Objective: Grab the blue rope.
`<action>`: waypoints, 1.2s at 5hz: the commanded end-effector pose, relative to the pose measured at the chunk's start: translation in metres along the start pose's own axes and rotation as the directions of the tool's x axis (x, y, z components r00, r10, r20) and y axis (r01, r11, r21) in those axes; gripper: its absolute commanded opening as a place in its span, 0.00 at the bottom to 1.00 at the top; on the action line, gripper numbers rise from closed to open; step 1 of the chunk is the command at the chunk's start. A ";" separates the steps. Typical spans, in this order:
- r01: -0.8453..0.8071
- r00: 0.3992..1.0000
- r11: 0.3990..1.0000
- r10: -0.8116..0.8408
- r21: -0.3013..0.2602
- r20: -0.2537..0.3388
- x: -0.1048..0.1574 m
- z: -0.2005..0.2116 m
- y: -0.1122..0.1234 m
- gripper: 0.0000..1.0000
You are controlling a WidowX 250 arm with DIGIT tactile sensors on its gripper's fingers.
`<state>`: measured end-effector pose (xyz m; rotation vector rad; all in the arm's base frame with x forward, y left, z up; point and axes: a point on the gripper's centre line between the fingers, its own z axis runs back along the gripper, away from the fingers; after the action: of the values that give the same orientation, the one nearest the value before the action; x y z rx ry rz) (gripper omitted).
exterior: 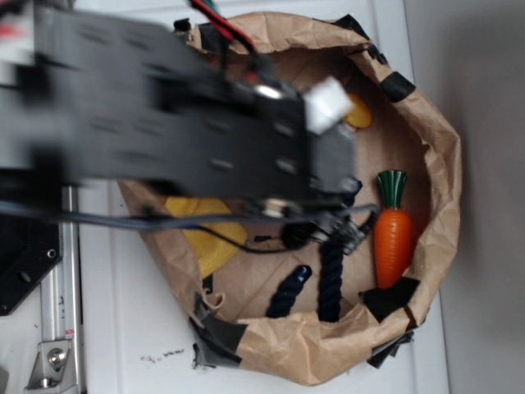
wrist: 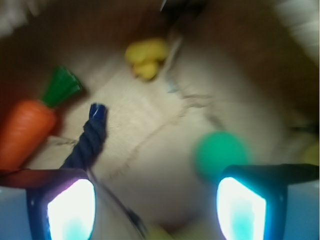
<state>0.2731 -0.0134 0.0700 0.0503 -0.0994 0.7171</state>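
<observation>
The blue rope (exterior: 330, 279) lies on the floor of the brown paper bag (exterior: 426, 148), lower centre of the exterior view, bent so two strands run toward the bag's near wall. In the wrist view one glossy rope end (wrist: 97, 111) sits left of centre and the rope runs down under the left finger pad. The gripper (wrist: 155, 200) is released, jaws wide, nothing between them. The orange toy carrot (exterior: 392, 234) is just beside the rope, right of it in the exterior view. A green ball (wrist: 220, 152) sits near the right finger, and a yellow toy (wrist: 146, 57) is at upper centre, well apart. Risk: the rope is off-centre under the left pad, so closing here likely pinches air or pushes the rope aside. Drifting toward the carrot could grab that instead. The bag walls are close and the arm could snag them.
</observation>
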 end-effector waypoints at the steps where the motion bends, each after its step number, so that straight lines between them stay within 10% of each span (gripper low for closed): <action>1: 0.171 0.985 0.965 -0.166 -0.198 0.040 -0.022 -0.026 -0.074 1.00; 3: 0.199 0.974 0.958 -0.217 -0.205 -0.070 -0.031 -0.073 -0.079 1.00; 4: 0.178 0.972 0.968 -0.201 -0.178 -0.123 -0.037 -0.081 -0.068 0.00; 6: 0.234 0.968 0.950 -0.247 -0.208 -0.038 -0.025 -0.053 -0.041 0.00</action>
<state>0.2861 -0.0637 0.0109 -0.1492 -0.0951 0.4673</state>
